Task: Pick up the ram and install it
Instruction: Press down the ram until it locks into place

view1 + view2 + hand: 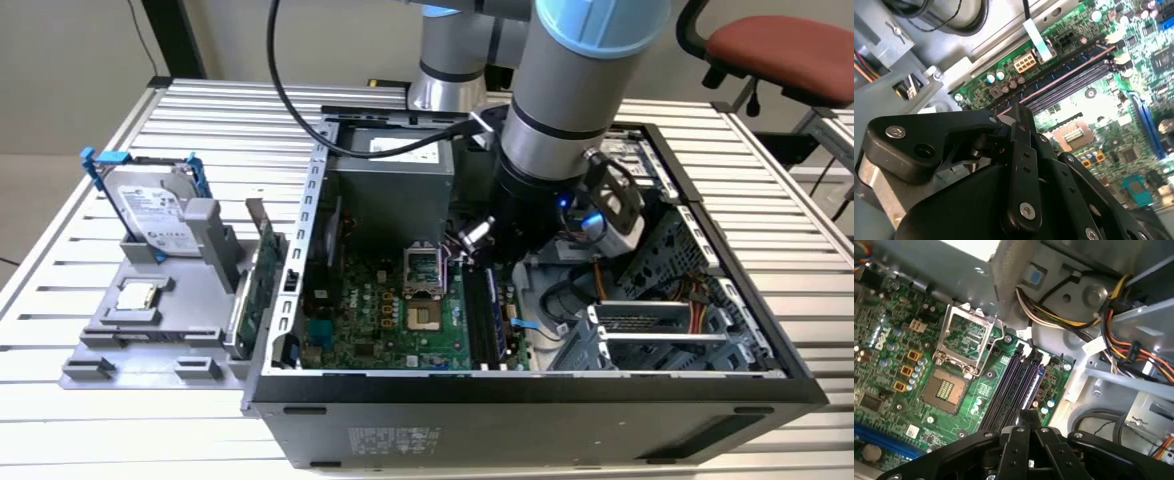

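Note:
My gripper (pixel 481 248) reaches down into the open computer case (pixel 534 385), over the memory slots (pixel 1009 390) beside the CPU socket (pixel 946 387). In both wrist views its black fingers (pixel 1021 432) are drawn together. The ram (pixel 1035 386), a thin dark stick on edge, runs straight out from between the fingertips along the outermost slot, also seen as a ram (pixel 1064 75) with a pale top edge. My gripper (pixel 1021 112) looks shut on it. Whether the stick is seated in the slot I cannot tell.
At the exterior view's left a grey fixture (pixel 160 330) holds a silver hard drive (pixel 150 215) with blue brackets and an upright green card (pixel 263 265). Bundled cables (pixel 1114 340) and a metal drive cage (pixel 667 325) crowd the slots' other side.

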Available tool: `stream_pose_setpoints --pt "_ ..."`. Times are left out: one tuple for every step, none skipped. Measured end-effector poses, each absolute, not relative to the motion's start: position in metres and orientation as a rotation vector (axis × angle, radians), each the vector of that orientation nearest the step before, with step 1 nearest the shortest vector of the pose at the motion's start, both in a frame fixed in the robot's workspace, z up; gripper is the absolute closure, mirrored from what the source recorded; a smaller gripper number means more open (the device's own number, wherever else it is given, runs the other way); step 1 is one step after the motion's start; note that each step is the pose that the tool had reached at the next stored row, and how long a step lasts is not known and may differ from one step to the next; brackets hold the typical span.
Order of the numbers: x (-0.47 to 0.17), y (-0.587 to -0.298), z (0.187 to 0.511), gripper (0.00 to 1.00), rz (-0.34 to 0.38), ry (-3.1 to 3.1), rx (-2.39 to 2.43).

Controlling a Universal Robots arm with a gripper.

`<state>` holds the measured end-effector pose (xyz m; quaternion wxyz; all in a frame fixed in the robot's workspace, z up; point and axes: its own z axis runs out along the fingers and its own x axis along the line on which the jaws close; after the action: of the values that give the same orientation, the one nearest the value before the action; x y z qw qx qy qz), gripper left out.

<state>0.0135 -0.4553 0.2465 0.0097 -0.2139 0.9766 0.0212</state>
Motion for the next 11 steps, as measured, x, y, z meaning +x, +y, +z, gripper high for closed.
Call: stream_pose_setpoints --pt "0.0135 -0.4553 0.2465 1.0 0.066 3.044 -0.691" --pt "0.0135 -0.4553 0.2465 1.0 0.066 3.039 -0.714" --pt "0.0135 -0.4553 0.2465 1.0 0.067 3.033 -0.737" --pt "0.0135 -0.4553 0.2465 1.0 0.067 3.028 -0.756" --pt "0.0135 -0.4553 0.2465 1.0 0.067 3.025 -0.77" --pt "0.0134 -0.4553 0.2465 1.0 0.067 3.021 -0.783" --pt "0.0133 -0.4553 0.2465 1.0 0.066 3.017 -0.795" --pt "0.0133 -0.4553 0.2465 1.0 0.066 3.014 -0.805" --pt "0.0133 -0.4553 0.2465 1.0 0.066 3.012 -0.812" --pt "0.0133 -0.4554 0.2465 1.0 0.066 3.011 -0.817" --pt "0.0132 -0.4554 0.2465 1.0 0.066 3.01 -0.822"
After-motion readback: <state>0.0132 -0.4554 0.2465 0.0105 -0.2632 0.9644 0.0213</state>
